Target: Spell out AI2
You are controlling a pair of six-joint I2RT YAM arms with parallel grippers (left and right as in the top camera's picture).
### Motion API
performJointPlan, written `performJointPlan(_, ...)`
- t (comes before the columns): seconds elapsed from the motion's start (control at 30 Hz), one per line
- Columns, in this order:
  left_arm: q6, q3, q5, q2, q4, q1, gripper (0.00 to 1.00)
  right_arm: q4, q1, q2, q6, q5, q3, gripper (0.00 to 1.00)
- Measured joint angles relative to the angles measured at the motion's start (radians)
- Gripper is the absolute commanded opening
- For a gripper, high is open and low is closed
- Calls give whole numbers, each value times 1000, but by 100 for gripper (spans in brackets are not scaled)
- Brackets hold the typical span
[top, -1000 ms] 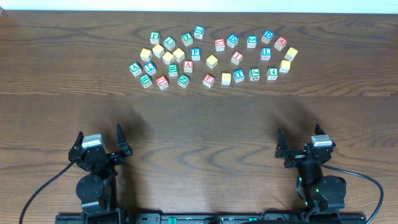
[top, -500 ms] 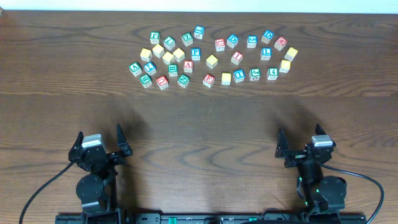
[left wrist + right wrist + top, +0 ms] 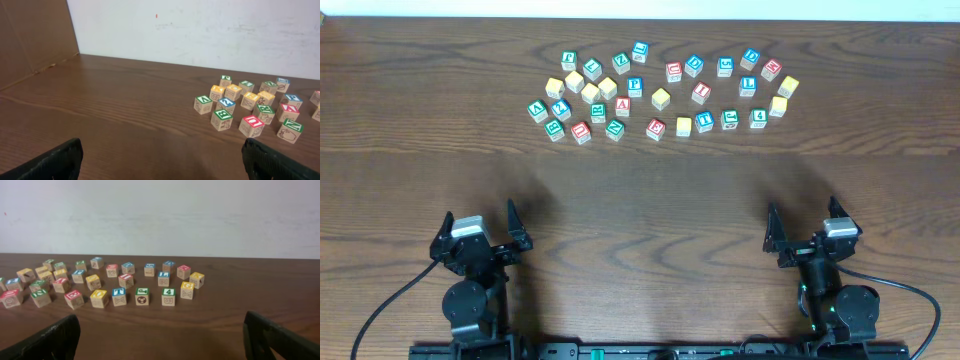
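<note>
Several wooden letter and number blocks lie in a loose cluster at the far middle of the table. Among them are a red-edged block with an A and a red-edged block with an I. I cannot pick out a 2 for sure. The cluster also shows in the left wrist view and the right wrist view. My left gripper is open and empty near the front left. My right gripper is open and empty near the front right. Both are far from the blocks.
The brown wooden table stretches between the grippers and the blocks. A white wall stands behind the table's far edge. A brown panel stands at the far left in the left wrist view.
</note>
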Motion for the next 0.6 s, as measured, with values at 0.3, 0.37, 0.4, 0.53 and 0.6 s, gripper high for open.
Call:
performJointPlan(0.3,0,12,-8,0,-19,0,100,0,0,0,0,-14,30,99)
performJointPlan(0.37,0,18,-14,5,-21,0,100,0,0,3,0,-14,45,99)
performJointPlan(0.4,0,24,-15,12,-22,0,100,0,0,9,0,-14,53,99)
performJointPlan(0.53,0,72,-16,60,-22,0,100,0,0,57,0,-14,96,99)
performJointPlan(0.6,0,97,-16,89,-22,0,100,2,0,92,-1,-14,122,99)
